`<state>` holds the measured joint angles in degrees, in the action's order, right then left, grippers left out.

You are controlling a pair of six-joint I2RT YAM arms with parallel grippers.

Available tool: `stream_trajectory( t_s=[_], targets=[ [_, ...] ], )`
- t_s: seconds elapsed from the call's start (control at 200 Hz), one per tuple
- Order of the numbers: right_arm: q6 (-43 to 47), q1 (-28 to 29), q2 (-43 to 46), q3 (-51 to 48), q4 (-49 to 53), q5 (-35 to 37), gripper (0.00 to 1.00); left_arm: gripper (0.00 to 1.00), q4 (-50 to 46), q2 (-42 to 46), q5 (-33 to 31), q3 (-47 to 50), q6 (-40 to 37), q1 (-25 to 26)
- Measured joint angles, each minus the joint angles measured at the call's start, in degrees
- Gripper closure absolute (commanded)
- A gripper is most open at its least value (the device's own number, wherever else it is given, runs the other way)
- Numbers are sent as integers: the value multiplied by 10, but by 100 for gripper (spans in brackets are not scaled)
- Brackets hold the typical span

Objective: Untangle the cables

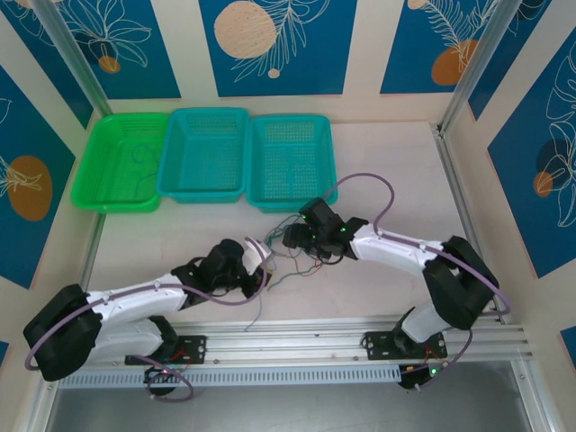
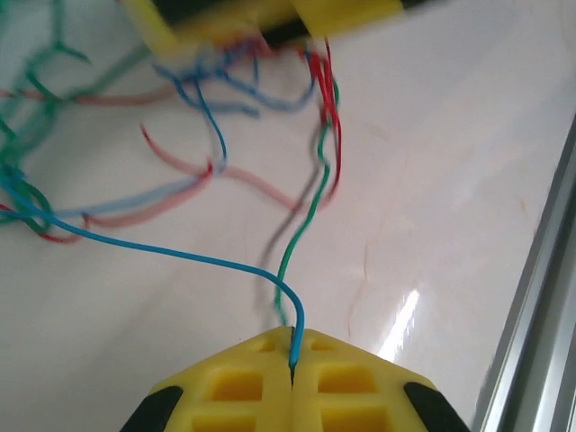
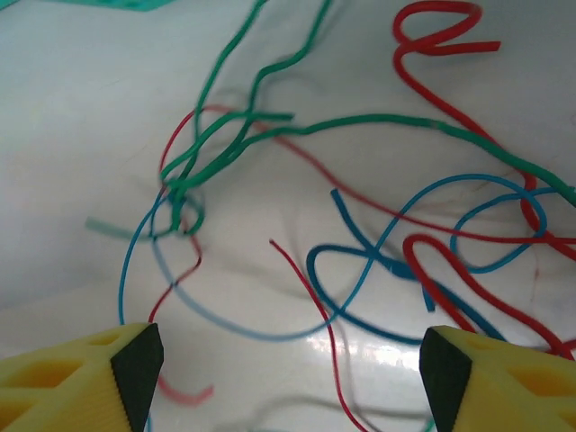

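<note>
left tool [image 2: 292,364] clenched on blue cable [image 2: 180,255], bottom centre of left wrist view. right tool [image 3: 290,364] released, jaws wide apart just over the cables [image 3: 378,117]. Blue/red/green tangle lies on the tabletop [image 1: 153,243], mid-frame in the top view, between both tools.

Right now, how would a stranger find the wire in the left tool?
Start at the tangle of thin coloured wires on the white table. The yellow-fingered left tool is shut on one thin blue wire; its neighbours are red, green, or loose blue.
</note>
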<state>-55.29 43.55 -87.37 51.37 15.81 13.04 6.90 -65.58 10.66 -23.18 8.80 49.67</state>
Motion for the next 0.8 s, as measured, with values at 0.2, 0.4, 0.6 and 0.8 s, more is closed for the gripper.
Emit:
stream_trajectory(
  t_s=[0.2, 0.4, 0.6, 0.8],
  targets=[
    [-31, 8, -64, 62, -5, 9, 47, 100, 15, -12, -2, 30, 0, 3],
    [-61, 44, -141, 156, 31, 51, 48, 100, 47, -13, 1, 47, 0, 4],
    [-77, 56, -212, 213, 46, 93, 38, 100, 47, 24, 9, 54, -4, 4],
    [-90, 55, -247, 255, 60, 125, 57, 100, 45, 94, 9, 67, -15, 4]
  ],
)
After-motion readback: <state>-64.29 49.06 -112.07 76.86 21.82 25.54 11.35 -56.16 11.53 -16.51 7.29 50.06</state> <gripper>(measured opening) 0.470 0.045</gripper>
